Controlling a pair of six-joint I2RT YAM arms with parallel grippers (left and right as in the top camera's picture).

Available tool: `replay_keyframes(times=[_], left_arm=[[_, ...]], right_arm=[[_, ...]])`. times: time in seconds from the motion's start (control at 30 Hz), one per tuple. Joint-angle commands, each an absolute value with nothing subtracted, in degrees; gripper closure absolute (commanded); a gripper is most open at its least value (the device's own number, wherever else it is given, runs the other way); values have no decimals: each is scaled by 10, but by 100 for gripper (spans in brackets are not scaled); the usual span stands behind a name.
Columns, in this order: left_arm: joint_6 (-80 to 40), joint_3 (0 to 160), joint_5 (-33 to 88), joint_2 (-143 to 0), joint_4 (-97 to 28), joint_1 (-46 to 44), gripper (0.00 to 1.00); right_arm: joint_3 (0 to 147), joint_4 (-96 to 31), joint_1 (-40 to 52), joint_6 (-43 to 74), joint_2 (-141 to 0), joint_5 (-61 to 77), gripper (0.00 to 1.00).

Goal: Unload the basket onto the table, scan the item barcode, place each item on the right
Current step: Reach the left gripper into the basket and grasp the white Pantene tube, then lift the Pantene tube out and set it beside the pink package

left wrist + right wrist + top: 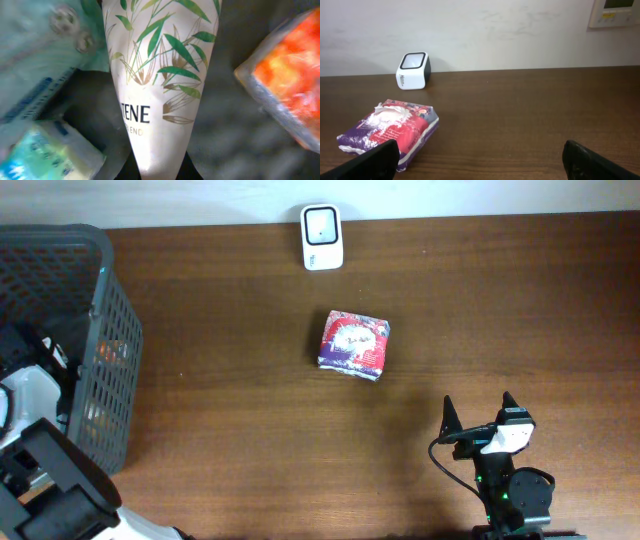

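In the left wrist view my left gripper (159,172) is down inside the basket, shut on the narrow end of a white tube (157,75) printed with green leaves. Its black fingers (129,171) press against both sides of the tube. The white barcode scanner (322,237) stands at the table's far edge, and is also seen ahead in the right wrist view (413,70). A red and purple packet (354,344) lies mid-table. My right gripper (478,412) hovers open near the front edge, with nothing between its fingers (385,156).
The grey mesh basket (110,330) stands at the table's left end. Inside it, around the tube, lie a pale blue pack (35,60), a green and white pack (45,155) and an orange wrapped pack (290,75). A wall panel (615,12) hangs behind the table.
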State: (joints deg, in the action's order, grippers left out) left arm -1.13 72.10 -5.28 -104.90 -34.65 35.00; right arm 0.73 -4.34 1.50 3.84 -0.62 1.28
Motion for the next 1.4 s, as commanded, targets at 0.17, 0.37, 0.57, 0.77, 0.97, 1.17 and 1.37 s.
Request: replay_keyframes(times=[0.17, 0.37, 0.57, 0.77, 0.97, 1.17, 1.37], left_arm=[[-65, 806, 70, -850, -307, 350, 100], [-215, 806, 300, -748, -204, 348, 100], [-258, 806, 384, -698, -99, 293, 100], [-261, 806, 341, -692, -65, 165, 100], [-235, 806, 315, -695, -67, 148, 100], [-215, 806, 337, -695, -91, 142, 100], [-194, 806, 356, -712, -123, 65, 100]], right_arm=[[3, -46, 18, 34, -2, 6, 1], [3, -46, 18, 34, -2, 6, 1], [3, -46, 18, 34, -2, 6, 1], [3, -46, 18, 34, -2, 6, 1], [3, -46, 18, 34, -2, 6, 1], [3, -46, 18, 34, -2, 6, 1], [3, -46, 18, 34, -2, 6, 1]])
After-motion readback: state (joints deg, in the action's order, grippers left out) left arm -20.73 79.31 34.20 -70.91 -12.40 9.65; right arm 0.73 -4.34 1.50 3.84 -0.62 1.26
